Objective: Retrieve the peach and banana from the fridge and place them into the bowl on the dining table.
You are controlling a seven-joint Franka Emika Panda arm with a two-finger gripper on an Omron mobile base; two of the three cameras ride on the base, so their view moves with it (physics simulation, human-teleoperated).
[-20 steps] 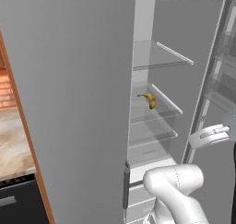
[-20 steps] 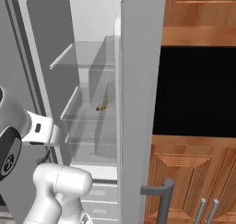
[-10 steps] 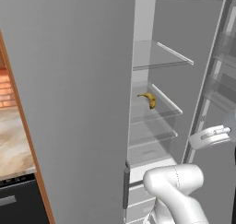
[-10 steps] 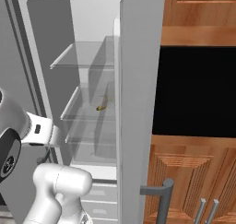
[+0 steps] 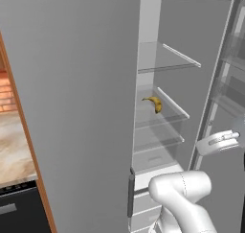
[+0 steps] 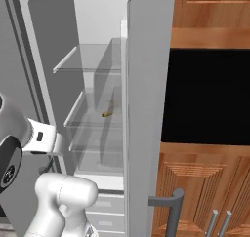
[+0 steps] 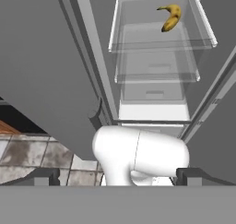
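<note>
The fridge stands with its right-hand door swung open and its left door shut. A yellow banana lies on the middle glass shelf; it also shows as the banana and the banana. My gripper hangs open and empty in front of the fridge, well short of the shelves and higher than the banana. The peach, the bowl and the dining table are out of view. White drawers sit below the glass shelves.
The open fridge door juts toward me with its grey bar handle. A black oven is set in wooden cabinets to the right. A beige marbled counter lies left of the fridge.
</note>
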